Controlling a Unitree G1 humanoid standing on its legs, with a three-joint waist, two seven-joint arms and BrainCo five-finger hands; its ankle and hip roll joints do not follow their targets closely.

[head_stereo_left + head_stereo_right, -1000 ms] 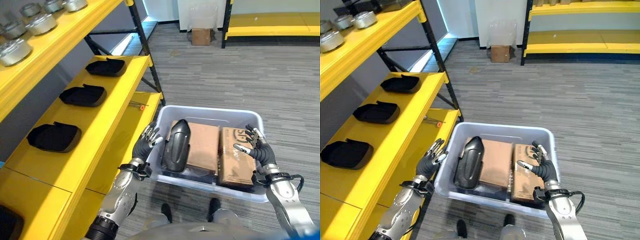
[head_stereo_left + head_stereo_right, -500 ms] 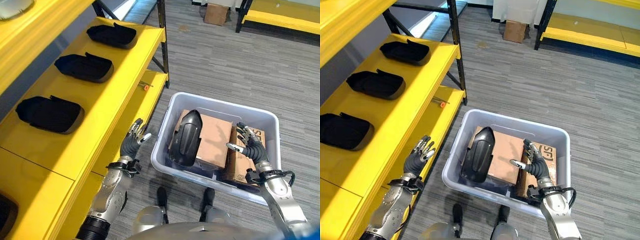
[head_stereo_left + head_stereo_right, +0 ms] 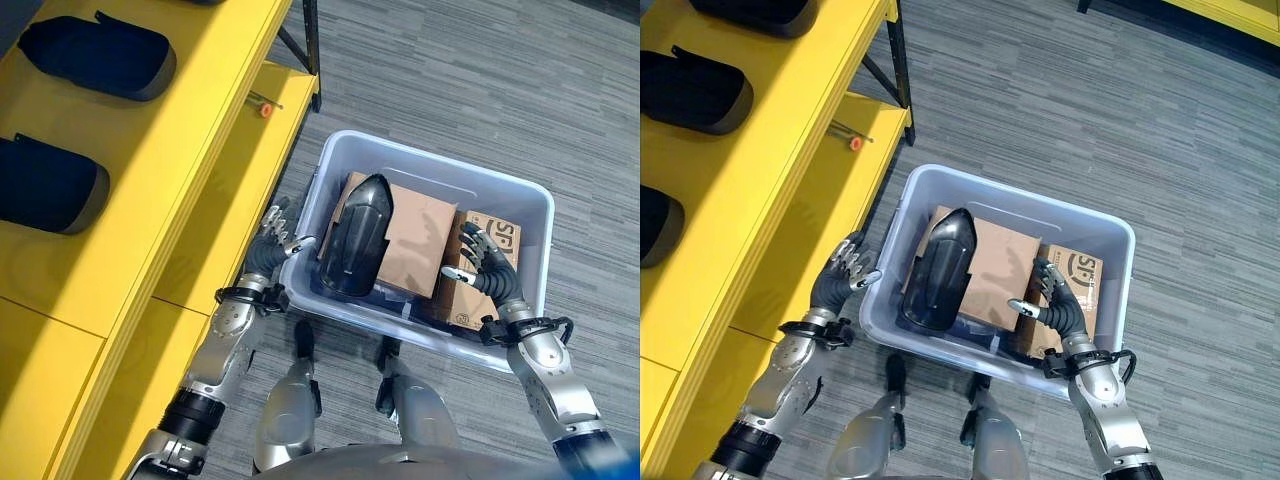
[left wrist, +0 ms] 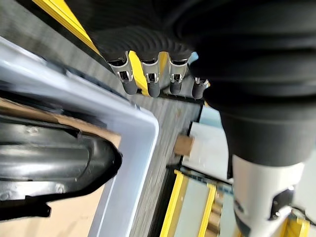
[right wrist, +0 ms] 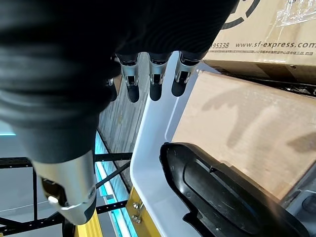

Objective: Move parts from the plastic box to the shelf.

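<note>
A grey plastic box [image 3: 440, 165] stands on the floor before me. In it a long black moulded part [image 3: 355, 250] lies tilted on a flat cardboard carton [image 3: 420, 235], beside a second printed carton [image 3: 500, 240]. My left hand [image 3: 272, 245] is open, its fingers spread against the outside of the box's left wall near the front corner. My right hand [image 3: 482, 275] is open inside the box, over the printed carton. In the left wrist view the fingers [image 4: 148, 81] stand straight past the box rim [image 4: 136, 116]. In the right wrist view straight fingers [image 5: 153, 81] hang above the black part [image 5: 222, 197].
A yellow shelf [image 3: 170, 170] runs along the left, with three black parts [image 3: 100, 50] [image 3: 45, 185] lying on it. An orange-handled tool [image 3: 262, 106] rests on the lower board. Grey carpet floor [image 3: 480, 80] stretches right of and beyond the box.
The camera has tilted down, so the whole picture has shifted. My left hand has come back from beside the shelf to the box's left wall. The right hand stays over the carton.
</note>
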